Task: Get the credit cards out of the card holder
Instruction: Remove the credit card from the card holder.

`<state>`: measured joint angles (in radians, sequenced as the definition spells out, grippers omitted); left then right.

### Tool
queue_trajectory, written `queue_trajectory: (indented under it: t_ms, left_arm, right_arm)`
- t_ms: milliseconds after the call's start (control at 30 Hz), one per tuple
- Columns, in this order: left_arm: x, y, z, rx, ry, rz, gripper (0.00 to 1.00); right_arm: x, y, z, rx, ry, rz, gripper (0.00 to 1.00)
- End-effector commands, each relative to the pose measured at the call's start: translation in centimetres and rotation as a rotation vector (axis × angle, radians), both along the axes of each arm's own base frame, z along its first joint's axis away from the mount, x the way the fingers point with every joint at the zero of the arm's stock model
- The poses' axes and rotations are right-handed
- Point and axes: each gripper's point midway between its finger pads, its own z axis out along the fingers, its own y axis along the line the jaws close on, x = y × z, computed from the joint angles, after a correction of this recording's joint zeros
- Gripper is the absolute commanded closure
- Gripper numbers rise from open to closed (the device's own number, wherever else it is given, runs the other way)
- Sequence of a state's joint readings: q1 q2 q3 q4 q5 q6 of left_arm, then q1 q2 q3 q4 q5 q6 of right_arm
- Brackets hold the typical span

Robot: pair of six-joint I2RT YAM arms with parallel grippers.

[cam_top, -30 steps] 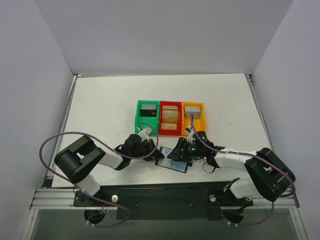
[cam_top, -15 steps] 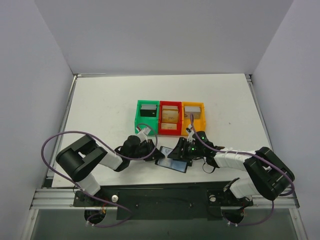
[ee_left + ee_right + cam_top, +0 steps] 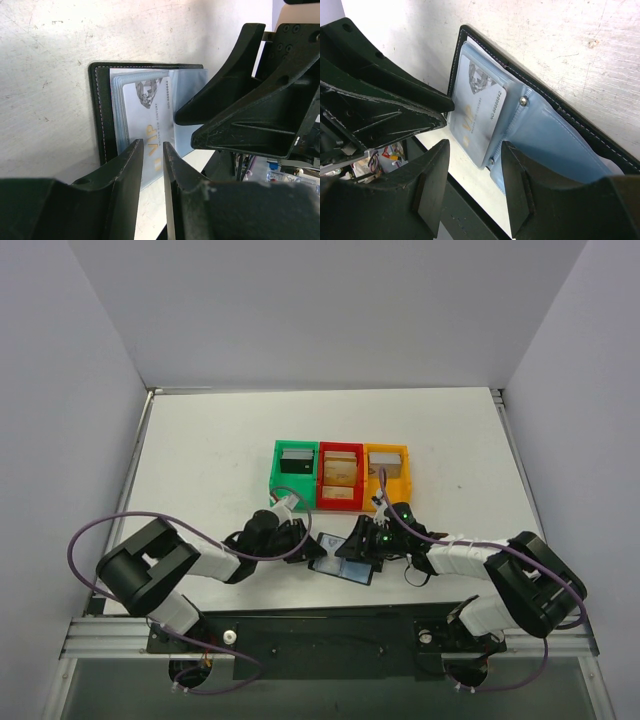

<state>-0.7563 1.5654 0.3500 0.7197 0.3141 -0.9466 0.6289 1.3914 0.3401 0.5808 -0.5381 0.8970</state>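
The card holder lies open on the table between both grippers, black edge outside and pale blue sleeves inside. A pale blue VIP credit card lies fully in a sleeve, also visible in the right wrist view. My left gripper hovers over the card's end, open by a narrow gap with nothing between the fingers. My right gripper stands partly open over the card and the riveted sleeve fold. The two grippers face each other closely above the holder.
Three bins stand just behind the holder: green, red and orange, each with cards inside. The table's near edge and the black base rail lie right beside the holder.
The left gripper's jaws have parted slightly and its arm has shifted a little to the left. The right gripper and the card holder stay about where they were.
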Motion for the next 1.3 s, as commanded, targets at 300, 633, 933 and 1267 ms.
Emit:
queue_trajectory:
  t_ms: [300,633,933,1267]
  left_arm:
    - [1.4,0.8,0.1,0.077,-0.046,0.039,0.67]
    - [1.4,1.8,-1.8,0.144,-0.019,0.064,0.67]
    - [0.9,2.3,-3.1,0.164,0.008,0.071,0.71]
    - [0.9,2.3,-3.4,0.165,0.012,0.071,0.75]
  right_arm:
    - [0.9,0.6,1.1,0.028,-0.043,0.001,0.59]
    - [1.1,0.9,1.5,0.044,-0.046,0.011,0.58]
    - [1.2,1.4,1.6,0.058,-0.042,0.016,0.57]
    - [1.3,1.9,1.7,0.072,-0.034,0.024,0.57]
